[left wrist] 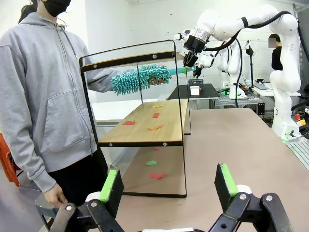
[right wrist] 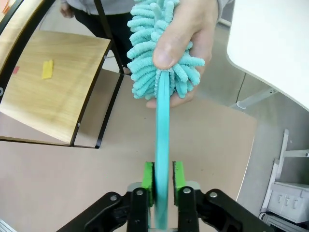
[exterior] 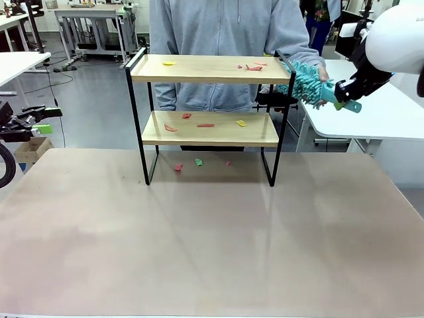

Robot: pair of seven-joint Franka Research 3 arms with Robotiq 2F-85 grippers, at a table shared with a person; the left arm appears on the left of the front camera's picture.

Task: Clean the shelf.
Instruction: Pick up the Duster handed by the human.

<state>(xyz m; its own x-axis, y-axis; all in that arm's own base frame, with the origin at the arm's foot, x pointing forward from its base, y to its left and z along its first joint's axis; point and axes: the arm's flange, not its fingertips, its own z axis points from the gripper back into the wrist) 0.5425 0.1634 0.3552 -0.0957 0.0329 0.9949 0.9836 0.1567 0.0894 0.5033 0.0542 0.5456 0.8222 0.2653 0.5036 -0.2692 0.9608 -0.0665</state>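
— What have the right fingers (right wrist: 148, 178) got?
— Their green pads are pressed together on the flat teal handle of a duster (right wrist: 162, 140). Its shaggy chenille head sits in a person's hand (right wrist: 186, 34), beside the right end of the top board.
— And the left fingers (left wrist: 112, 186)?
— Spread wide, holding nothing, off to the left of the counter (exterior: 199, 252).
— The shelf (exterior: 199, 69)?
— Far middle of the counter: two pale wooden boards in a thin black frame, with small coloured scraps (exterior: 205, 124) scattered on them.
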